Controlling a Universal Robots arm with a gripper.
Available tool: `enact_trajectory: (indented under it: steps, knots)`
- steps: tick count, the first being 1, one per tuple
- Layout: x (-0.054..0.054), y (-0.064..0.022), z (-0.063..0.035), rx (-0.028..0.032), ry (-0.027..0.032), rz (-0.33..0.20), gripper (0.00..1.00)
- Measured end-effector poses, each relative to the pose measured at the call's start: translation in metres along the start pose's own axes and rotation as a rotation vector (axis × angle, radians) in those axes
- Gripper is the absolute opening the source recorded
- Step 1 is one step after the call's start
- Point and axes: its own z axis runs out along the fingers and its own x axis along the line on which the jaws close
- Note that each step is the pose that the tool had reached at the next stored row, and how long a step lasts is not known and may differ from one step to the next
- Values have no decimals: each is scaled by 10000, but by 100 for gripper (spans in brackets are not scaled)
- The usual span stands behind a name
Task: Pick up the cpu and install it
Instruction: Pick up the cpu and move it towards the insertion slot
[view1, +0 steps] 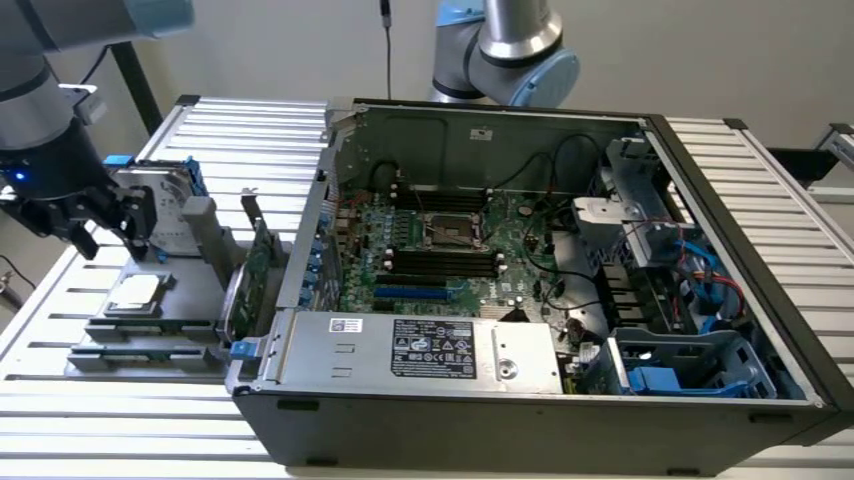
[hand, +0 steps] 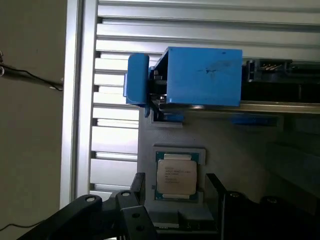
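Note:
The cpu (view1: 138, 292) (hand: 176, 175) is a small square chip with a pale metal top, lying flat in a grey holder (view1: 147, 320) at the exterior view's left, outside the computer case. My gripper (view1: 114, 242) (hand: 172, 187) hangs just above it, open, with one dark finger (hand: 138, 186) on each side of the chip and nothing held. The metal-framed socket (view1: 450, 230) with a dark centre sits on the green motherboard (view1: 441, 262) inside the open case.
A hard drive with blue rails (view1: 163, 195) (hand: 200, 76) stands just behind the cpu holder. The open computer case (view1: 534, 300) fills the middle, with a power supply (view1: 427, 350) in front. A second robot arm (view1: 501, 50) rises behind the case. The ribbed metal table (view1: 134, 430) lies underneath.

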Motion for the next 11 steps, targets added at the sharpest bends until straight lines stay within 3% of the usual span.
enact_trajectory:
  steps: [11]
  knots:
    - [-6, -58, 194, 3, -30, -2, 60]
